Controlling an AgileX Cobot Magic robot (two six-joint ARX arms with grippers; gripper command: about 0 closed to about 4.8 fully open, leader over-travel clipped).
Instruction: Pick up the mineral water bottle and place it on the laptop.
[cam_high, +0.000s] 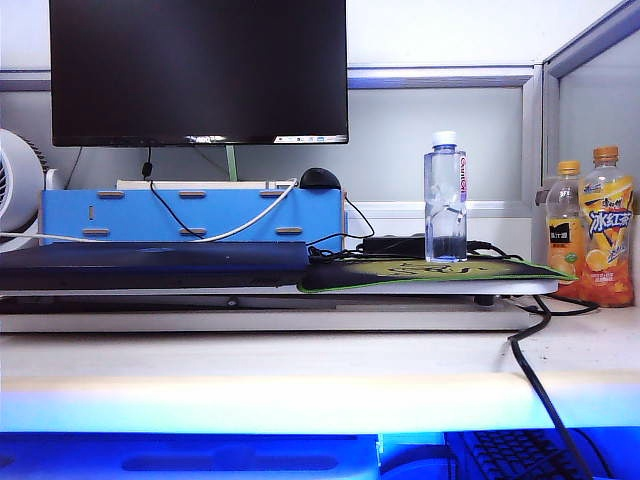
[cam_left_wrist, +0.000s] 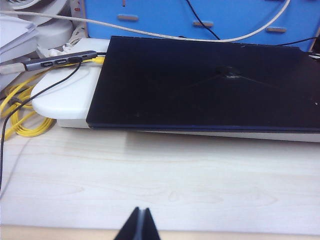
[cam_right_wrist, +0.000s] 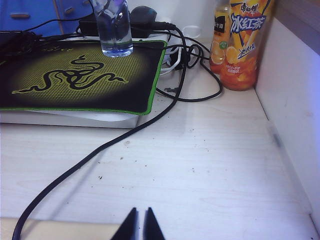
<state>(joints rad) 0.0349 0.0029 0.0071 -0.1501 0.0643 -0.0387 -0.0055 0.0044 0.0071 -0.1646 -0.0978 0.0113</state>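
Observation:
The mineral water bottle (cam_high: 445, 197), clear with a white cap, stands upright on the far part of the green-edged mouse mat (cam_high: 420, 272). In the right wrist view only the lower part of the bottle (cam_right_wrist: 115, 30) shows. The laptop (cam_high: 150, 262) lies closed and flat on a white riser to the bottle's left. Its dark lid (cam_left_wrist: 210, 85) shows in the upper part of the left wrist view. My left gripper (cam_left_wrist: 140, 210) is shut and empty, low over the desk well short of the laptop. My right gripper (cam_right_wrist: 140, 210) is shut and empty, far short of the bottle. Neither arm shows in the exterior view.
Orange drink bottles (cam_high: 595, 230) stand by the right partition (cam_right_wrist: 295, 100). A black cable (cam_right_wrist: 100, 150) crosses the desk in front of the mat. A monitor (cam_high: 198, 70) and blue box (cam_high: 190, 215) are behind the laptop. Yellow cable (cam_left_wrist: 20, 115) and a USB hub (cam_left_wrist: 55, 62) lie beside it.

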